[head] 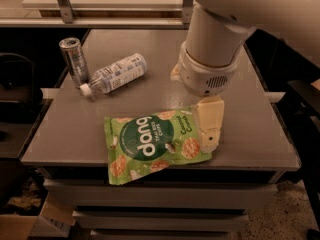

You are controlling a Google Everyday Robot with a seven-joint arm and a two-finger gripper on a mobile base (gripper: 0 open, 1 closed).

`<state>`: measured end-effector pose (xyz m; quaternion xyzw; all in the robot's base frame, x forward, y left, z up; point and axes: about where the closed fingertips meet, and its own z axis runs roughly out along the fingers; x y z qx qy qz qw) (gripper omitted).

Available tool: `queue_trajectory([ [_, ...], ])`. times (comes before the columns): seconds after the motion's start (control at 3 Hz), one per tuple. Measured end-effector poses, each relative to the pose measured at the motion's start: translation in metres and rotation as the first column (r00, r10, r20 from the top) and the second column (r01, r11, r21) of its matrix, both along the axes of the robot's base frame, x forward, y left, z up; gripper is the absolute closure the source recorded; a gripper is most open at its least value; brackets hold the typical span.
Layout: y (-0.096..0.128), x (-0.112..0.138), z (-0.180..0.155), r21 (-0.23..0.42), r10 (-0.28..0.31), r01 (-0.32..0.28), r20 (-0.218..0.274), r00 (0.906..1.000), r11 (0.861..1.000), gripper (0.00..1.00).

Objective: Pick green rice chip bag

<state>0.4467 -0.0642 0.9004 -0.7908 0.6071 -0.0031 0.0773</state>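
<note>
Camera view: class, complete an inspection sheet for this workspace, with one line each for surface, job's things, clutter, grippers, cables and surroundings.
Surface: flat grey table top, bearing three loose items.
Job's things: flat light-green rice chip bag with white "dang" lettering, lying face up near the front edge, its lower-left corner overhanging the edge.
Clutter: clear plastic bottle with a white cap, lying on its side at the back left; silver metal can upright near the bottle's cap end.
Grippers: cream two-finger gripper pointing down at the bag's right end; contact cannot be told.
Cables: nothing seen.
Surroundings: grey drawer fronts under the table; brown cardboard box on the floor, lower left.
</note>
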Motion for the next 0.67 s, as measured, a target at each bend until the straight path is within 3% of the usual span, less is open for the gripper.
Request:
queue_trajectory([
  [0.67, 0.028, -0.006, -0.015, -0.004, 0.075, -0.075, -0.022, 0.9969, 0.997, 0.00],
])
